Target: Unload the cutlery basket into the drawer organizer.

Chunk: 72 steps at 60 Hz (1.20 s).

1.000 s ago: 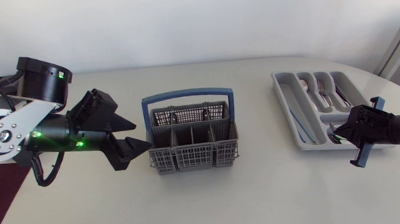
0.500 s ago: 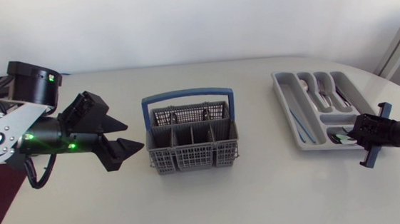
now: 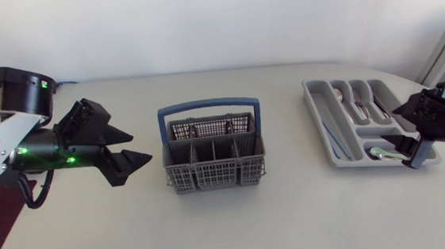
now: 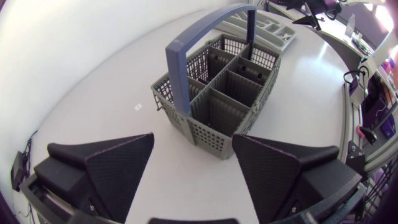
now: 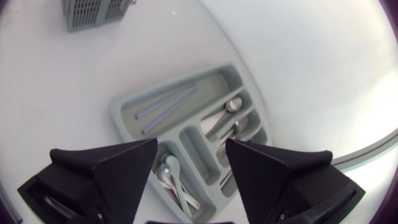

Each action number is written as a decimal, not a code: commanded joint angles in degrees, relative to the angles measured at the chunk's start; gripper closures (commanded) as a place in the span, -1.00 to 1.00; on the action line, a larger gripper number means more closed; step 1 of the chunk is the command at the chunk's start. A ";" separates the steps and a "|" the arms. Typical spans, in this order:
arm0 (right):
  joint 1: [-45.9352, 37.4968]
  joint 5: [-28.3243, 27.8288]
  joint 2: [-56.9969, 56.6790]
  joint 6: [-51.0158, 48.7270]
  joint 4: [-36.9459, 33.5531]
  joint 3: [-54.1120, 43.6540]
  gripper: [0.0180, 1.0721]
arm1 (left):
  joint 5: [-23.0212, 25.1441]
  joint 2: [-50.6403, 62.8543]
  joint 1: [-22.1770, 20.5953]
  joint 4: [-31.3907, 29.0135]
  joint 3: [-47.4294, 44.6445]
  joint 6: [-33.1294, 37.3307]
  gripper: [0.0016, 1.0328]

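1. While it stands upright at the table's middle, the cutlery basket has its blue handle arched over the grey compartments.
2. Well apart, at the basket's 3 o'clock, lies the drawer organizer. Two pale blue sticks lie in its long slot, spoons and forks in the narrow slots, and small spoons in the cross slot.
3. At the basket's 9 o'clock, near but not touching, the left gripper points its tips at the basket, fingers spread wide and grasping nothing.
4. Over the organizer's 5 o'clock corner, above the small spoons, the right gripper hovers released, nothing between its fingers.
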 commanded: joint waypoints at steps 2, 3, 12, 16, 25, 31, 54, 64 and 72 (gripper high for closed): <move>7.43 0.60 -5.46 9.75 -3.75 0.47 -0.63 | 0.15 0.20 1.21 0.02 -1.55 1.28 -0.70; 9.01 1.12 -5.90 11.34 -4.01 0.47 -0.63 | 0.15 0.55 1.21 0.10 -1.55 1.28 -0.70; 23.07 5.96 -6.25 23.38 -5.33 0.56 -0.63 | 0.24 3.80 2.00 0.54 -1.11 1.98 -0.70; 28.17 7.89 -4.50 27.51 -4.28 0.64 -0.63 | 0.24 6.00 2.00 0.54 -0.41 1.89 -0.70; 36.96 12.02 2.10 34.54 0.56 0.91 -0.63 | 0.24 9.95 0.68 1.16 0.47 1.89 -0.70; 40.74 13.17 7.54 37.79 2.49 2.40 -0.63 | 0.06 12.41 -0.55 1.86 1.44 1.89 -0.70; 46.98 14.84 15.81 44.21 6.27 7.15 -0.63 | -2.31 22.61 -4.41 5.03 8.73 1.28 -0.70; 47.16 15.36 16.69 44.29 6.97 7.94 -0.63 | -3.10 25.77 -5.47 5.20 11.99 0.75 -0.70; 46.72 15.36 16.69 44.29 6.97 8.03 -0.63 | -4.16 28.32 -7.31 5.38 14.01 0.40 -0.70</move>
